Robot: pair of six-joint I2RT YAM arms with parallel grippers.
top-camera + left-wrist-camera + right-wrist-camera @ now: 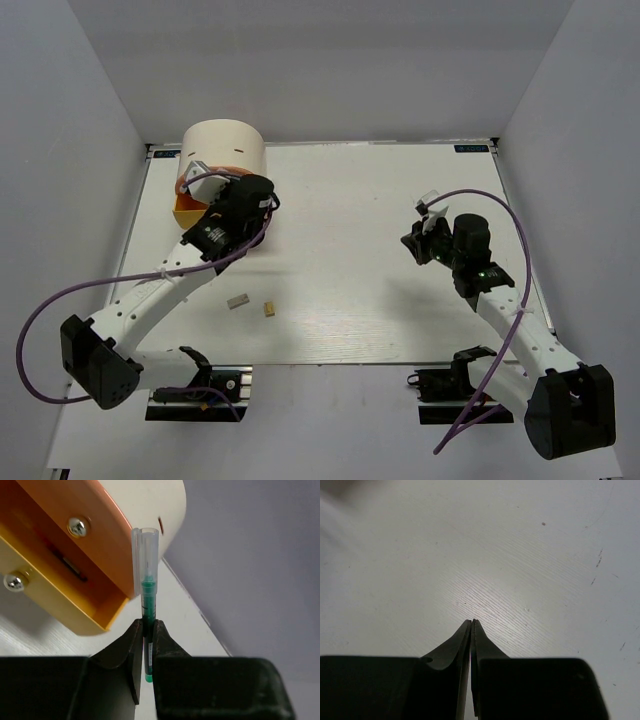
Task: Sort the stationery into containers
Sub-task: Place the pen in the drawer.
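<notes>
My left gripper [146, 625] is shut on a thin pen [145, 580] with a green core and a clear cap, and the pen points up past the fingers. It hangs beside the open orange tray [65, 540] and the yellow tray [50, 605] of the cream drum [222, 150]. In the top view the left gripper [212, 195] is right at the drum's front. A grey block [237, 301] and a tan block [268, 309] lie on the table. My right gripper [472, 622] is shut and empty above bare table. The highlighters are out of view.
The trays carry small metal knobs [77, 526]. The white table [380, 290] ends at grey walls on the left, right and back. The right arm [470, 250] hovers over the right half of the table, and a purple cable loops above it.
</notes>
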